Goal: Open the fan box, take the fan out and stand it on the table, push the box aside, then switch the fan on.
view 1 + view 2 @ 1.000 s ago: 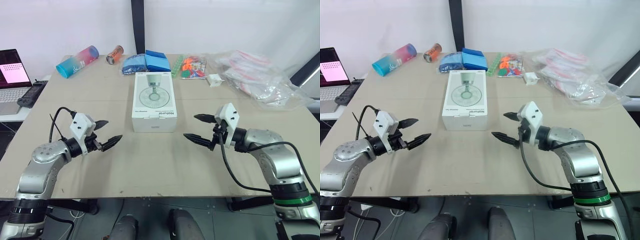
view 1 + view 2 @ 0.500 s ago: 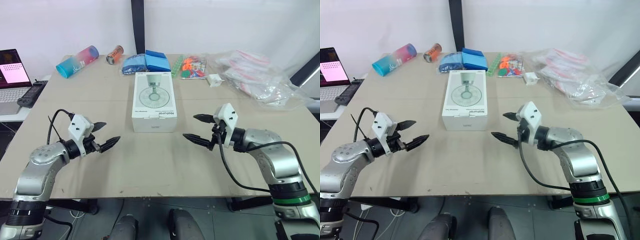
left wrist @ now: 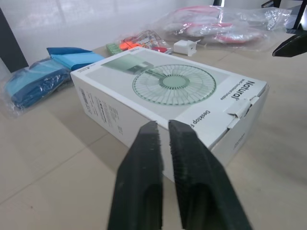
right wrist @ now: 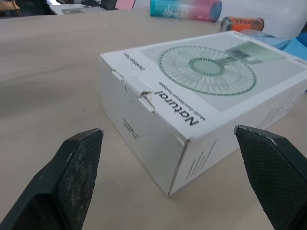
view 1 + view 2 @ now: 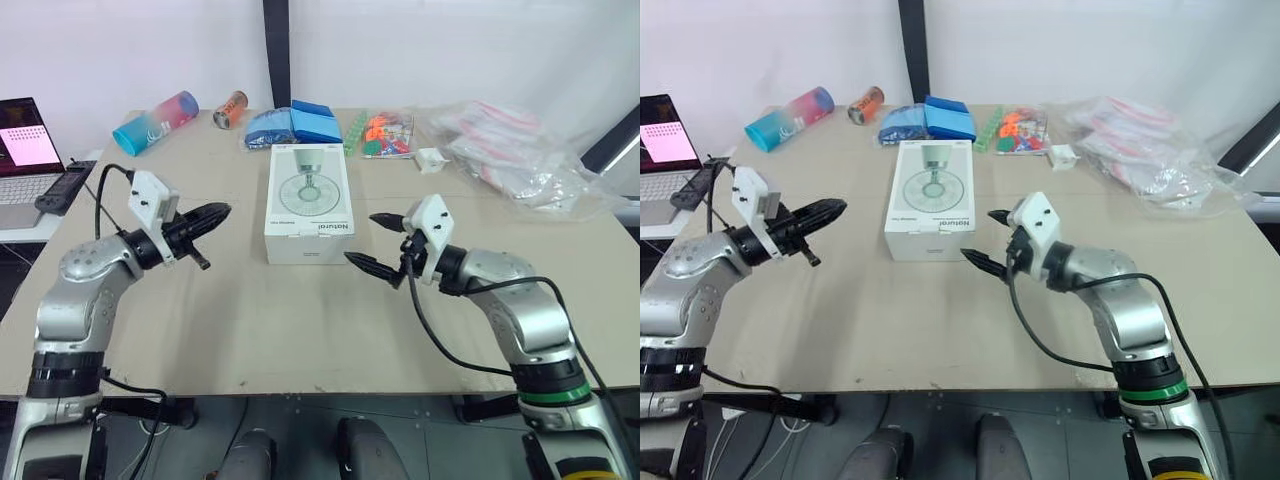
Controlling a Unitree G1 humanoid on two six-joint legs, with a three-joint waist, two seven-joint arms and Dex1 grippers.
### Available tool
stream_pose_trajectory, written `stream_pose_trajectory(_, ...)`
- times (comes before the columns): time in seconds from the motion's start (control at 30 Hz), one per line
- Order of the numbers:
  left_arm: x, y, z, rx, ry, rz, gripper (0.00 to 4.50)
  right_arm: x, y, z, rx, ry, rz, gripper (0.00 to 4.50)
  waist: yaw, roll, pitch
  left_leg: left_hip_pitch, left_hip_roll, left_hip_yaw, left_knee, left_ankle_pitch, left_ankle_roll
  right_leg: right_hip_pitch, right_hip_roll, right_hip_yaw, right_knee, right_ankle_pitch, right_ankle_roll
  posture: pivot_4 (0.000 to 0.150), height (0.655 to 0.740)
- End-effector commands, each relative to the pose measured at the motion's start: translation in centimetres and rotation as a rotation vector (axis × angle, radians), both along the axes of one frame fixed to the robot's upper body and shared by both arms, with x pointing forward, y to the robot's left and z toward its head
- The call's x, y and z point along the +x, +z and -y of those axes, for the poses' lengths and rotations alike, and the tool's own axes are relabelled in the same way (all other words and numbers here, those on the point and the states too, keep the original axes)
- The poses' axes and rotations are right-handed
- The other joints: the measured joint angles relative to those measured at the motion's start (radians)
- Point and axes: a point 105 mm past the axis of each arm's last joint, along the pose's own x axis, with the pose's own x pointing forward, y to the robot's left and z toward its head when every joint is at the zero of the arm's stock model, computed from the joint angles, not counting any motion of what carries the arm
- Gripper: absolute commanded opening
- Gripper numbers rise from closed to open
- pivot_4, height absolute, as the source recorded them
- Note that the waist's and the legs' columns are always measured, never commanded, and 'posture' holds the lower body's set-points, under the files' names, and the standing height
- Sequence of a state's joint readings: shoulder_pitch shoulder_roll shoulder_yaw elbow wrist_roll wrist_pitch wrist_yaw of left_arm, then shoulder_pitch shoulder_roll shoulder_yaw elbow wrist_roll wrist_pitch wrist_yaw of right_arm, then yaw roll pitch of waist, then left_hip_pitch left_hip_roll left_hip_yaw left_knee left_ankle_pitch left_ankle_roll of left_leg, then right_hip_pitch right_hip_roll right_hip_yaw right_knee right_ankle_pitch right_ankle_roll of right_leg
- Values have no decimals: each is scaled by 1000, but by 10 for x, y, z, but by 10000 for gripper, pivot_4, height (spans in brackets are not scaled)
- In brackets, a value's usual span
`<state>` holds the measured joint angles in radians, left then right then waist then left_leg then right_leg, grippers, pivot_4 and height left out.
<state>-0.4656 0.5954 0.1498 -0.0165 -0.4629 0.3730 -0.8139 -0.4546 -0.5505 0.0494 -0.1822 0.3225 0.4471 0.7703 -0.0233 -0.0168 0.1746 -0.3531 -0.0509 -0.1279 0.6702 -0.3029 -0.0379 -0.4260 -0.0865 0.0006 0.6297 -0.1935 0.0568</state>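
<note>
The white fan box (image 5: pixel 308 205) lies flat and closed in the middle of the table, with a fan drawn on its lid and its tab end facing me. My left gripper (image 5: pixel 215 212) is shut on nothing and hovers to the left of the box, pointing at its side; the left wrist view has its fingers (image 3: pixel 144 158) pressed together in front of the box (image 3: pixel 172 91). My right gripper (image 5: pixel 365 238) stands open just off the box's near right corner, apart from it. Seen from the right wrist, the box's tab end (image 4: pixel 144 96) lies ahead, between the spread fingertips.
Along the table's far edge lie a pink and blue tumbler (image 5: pixel 155 122), a can (image 5: pixel 230 109), blue packs (image 5: pixel 295 125), a bag of coloured items (image 5: pixel 385 135), a small white adapter (image 5: pixel 430 160) and clear plastic bags (image 5: pixel 520 160). A laptop (image 5: pixel 25 150) sits off the left side.
My left gripper has shut and risen forward and toward the box's left side. My right gripper, still open, has moved left to the box's near right corner.
</note>
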Motion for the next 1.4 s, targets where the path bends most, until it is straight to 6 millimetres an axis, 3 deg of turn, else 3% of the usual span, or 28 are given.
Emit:
stream_pose_trajectory(0.03, 18, 18, 13, 52, -54, 53, 339, -3, 26, -27, -6, 63, 119, 45000, 0, 0, 0, 0, 0, 0, 0, 0, 0, 0, 0, 0, 0, 0, 0, 1500, 7400)
stream_pose_trajectory(0.2, 48, 10, 39, 198, -104, 61, 339, 0, 25, -52, -43, 135, 166, 45000, 0, 0, 0, 0, -1, 0, 0, 2, -3, -1, 0, 0, 0, 1, 0, 1500, 7400)
stream_pose_trajectory(0.33, 62, 7, 59, 220, -129, 71, 339, 3, 16, -63, -100, 175, 187, 45000, -1, -1, 0, -1, -1, 0, 0, 3, -4, -1, 0, 0, -1, 2, 1, 1500, 7400)
stream_pose_trajectory(0.57, 75, -9, 73, 336, -128, 65, 339, 20, 12, -65, -133, 109, 211, 45000, -2, -1, 0, -8, -1, 3, 1, 5, -8, -11, 0, 1, 2, 4, -1, 1500, 7400)
stream_pose_trajectory(0.8, 77, -26, 75, 445, -143, 40, 339, 36, 9, -59, -133, 28, 212, 45000, -2, -1, 0, -8, -1, 3, 1, 5, -8, -12, 0, 1, 3, 5, -1, 1500, 7400)
stream_pose_trajectory(1.13, 77, -23, 78, 444, -153, 58, 339, 50, 4, -60, -154, 1, 215, 45000, -8, -1, 0, -8, -1, 3, 1, 5, -8, -12, 0, 1, 3, 5, -1, 1500, 7400)
stream_pose_trajectory(1.4, 71, -25, 86, 435, -197, 68, 339, 57, 12, -52, -107, -32, 201, 45000, -10, -1, 0, -8, -1, 3, 1, 5, -9, -12, 0, 1, 4, 5, -1, 1500, 7400)
